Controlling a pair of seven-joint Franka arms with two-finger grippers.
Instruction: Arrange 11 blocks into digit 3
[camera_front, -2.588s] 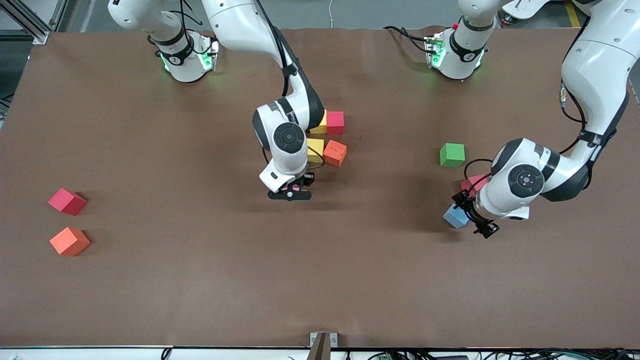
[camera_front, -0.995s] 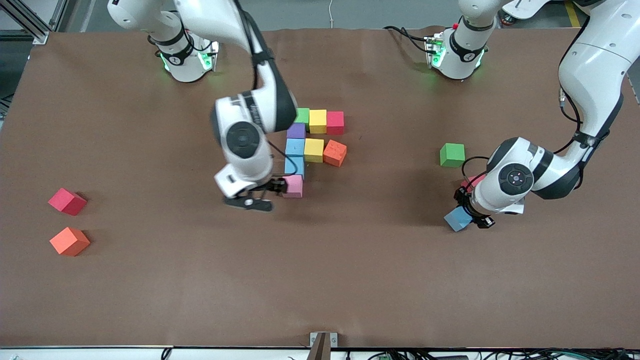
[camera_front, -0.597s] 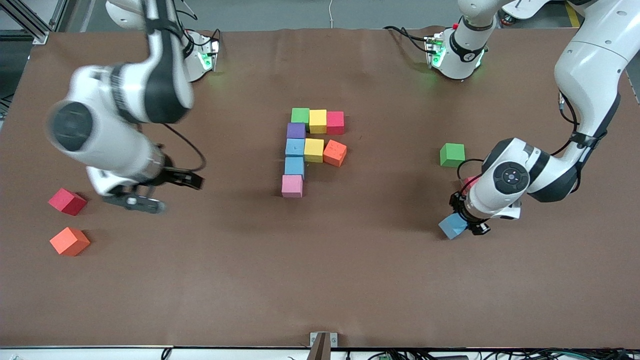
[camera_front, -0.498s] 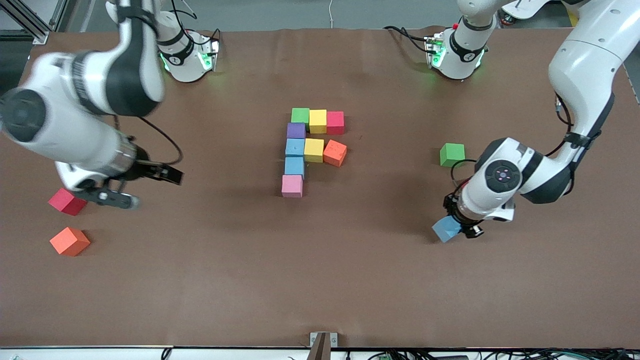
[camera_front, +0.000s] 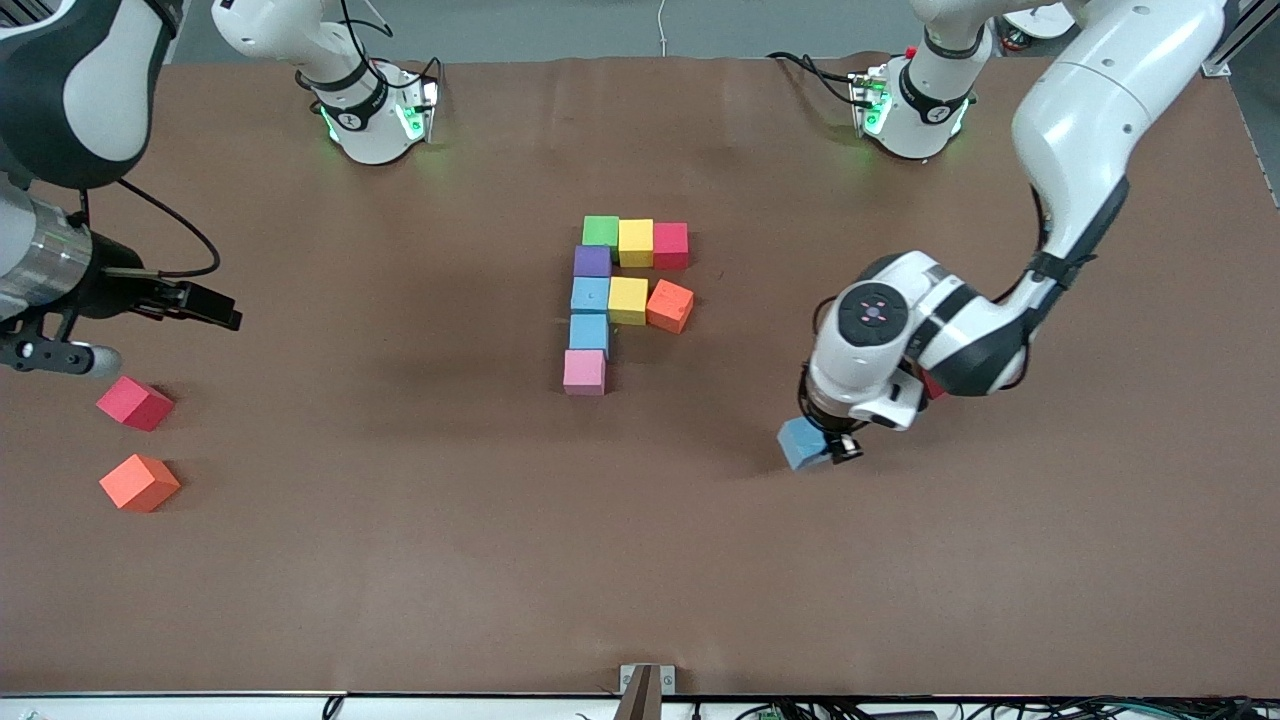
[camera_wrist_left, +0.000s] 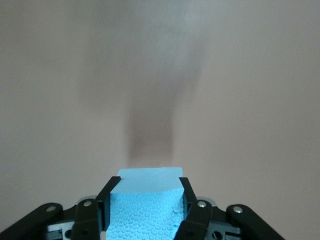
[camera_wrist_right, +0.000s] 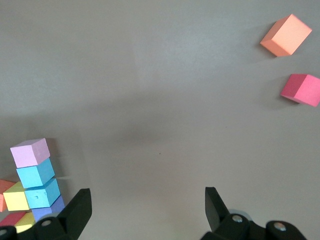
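Observation:
Several blocks form a partial figure mid-table: a green (camera_front: 601, 230), yellow (camera_front: 635, 242) and red (camera_front: 670, 245) row, then a column of purple (camera_front: 592, 261), light blue (camera_front: 590, 294), light blue (camera_front: 589, 332) and pink (camera_front: 584, 372). A yellow (camera_front: 628, 300) and a skewed orange block (camera_front: 669, 306) branch from the column. My left gripper (camera_front: 820, 445) (camera_wrist_left: 146, 182) is shut on a light blue block (camera_front: 801, 443) (camera_wrist_left: 147, 200), over bare table toward the left arm's end. My right gripper (camera_front: 168, 342) (camera_wrist_right: 147, 196) hangs open and empty near a loose red block (camera_front: 134, 403) (camera_wrist_right: 301, 89).
A loose orange block (camera_front: 139, 482) (camera_wrist_right: 286, 35) lies nearer the front camera than the loose red one, at the right arm's end. The left arm's elbow covers the table area beside the held block. The right wrist view shows the figure's pink end (camera_wrist_right: 31, 152).
The right arm has swung from the pink block at the figure to its own end of the table. The left arm has carried the light blue block toward the figure.

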